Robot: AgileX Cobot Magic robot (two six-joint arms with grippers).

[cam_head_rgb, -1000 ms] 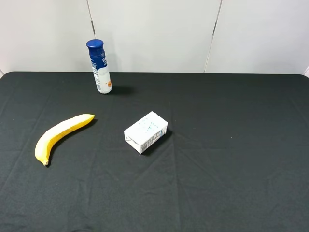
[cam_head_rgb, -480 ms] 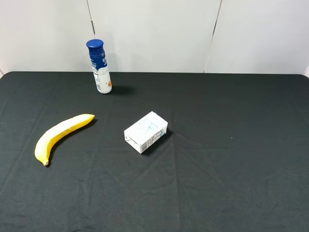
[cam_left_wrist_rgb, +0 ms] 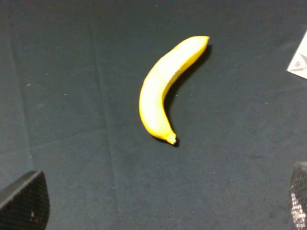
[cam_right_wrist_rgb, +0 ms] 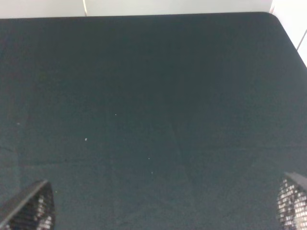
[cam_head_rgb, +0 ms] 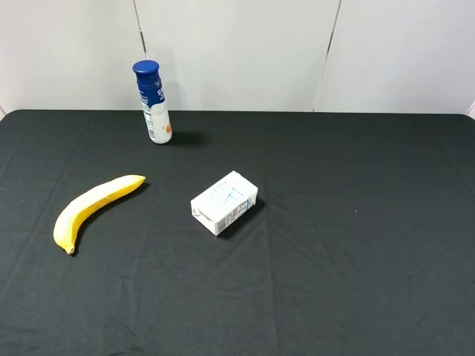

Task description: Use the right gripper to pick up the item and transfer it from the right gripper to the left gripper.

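Observation:
The item, a curved yellow banana [cam_head_rgb: 95, 209], lies on the black table at the left in the high view. It also shows in the left wrist view as the banana [cam_left_wrist_rgb: 165, 86], lying apart from my left gripper [cam_left_wrist_rgb: 163, 203], whose two fingertips stand far apart at the frame's corners with nothing between them. My right gripper [cam_right_wrist_rgb: 165, 203] is open too, over bare black cloth, holding nothing. Neither arm appears in the high view.
A white carton [cam_head_rgb: 224, 202] lies near the table's middle; its corner [cam_left_wrist_rgb: 300, 60] shows in the left wrist view. A blue-capped bottle [cam_head_rgb: 154, 102] stands upright at the back left. The table's far edge [cam_right_wrist_rgb: 144, 15] meets a white wall.

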